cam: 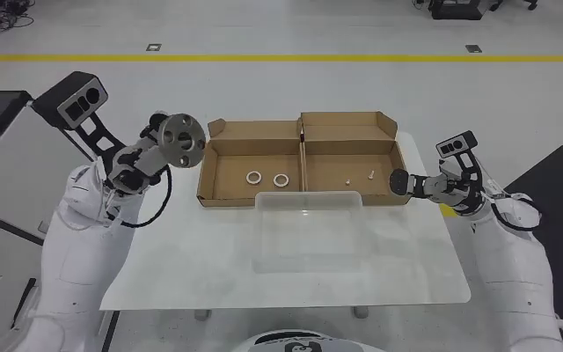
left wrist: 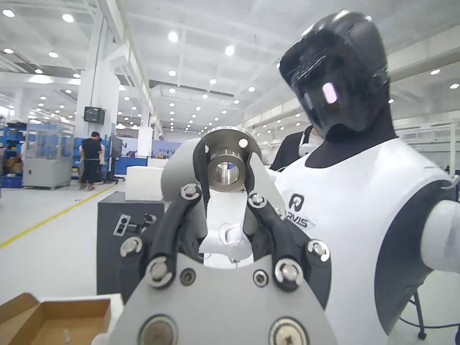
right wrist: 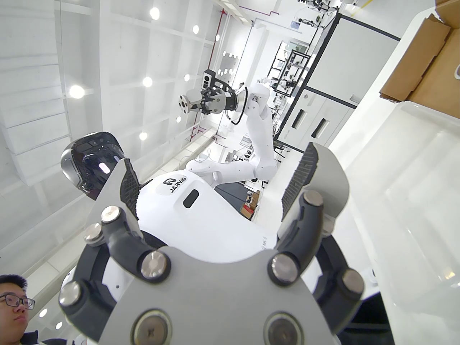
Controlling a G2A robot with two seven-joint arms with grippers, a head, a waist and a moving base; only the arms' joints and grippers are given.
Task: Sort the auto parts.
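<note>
Flange (cam: 183,139): clamped by its hub in left gripper (left wrist: 225,172), raised beside left box (cam: 204,179), likely for checking before binning. Rings (cam: 253,177) lie in that box. Right gripper (right wrist: 219,162): wide, empty, waiting beside right box (cam: 347,130).

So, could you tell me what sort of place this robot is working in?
Likely a factory or workshop hall: a high ceiling with rows of lights, a yellow floor line, and a machine cabinet.
</note>
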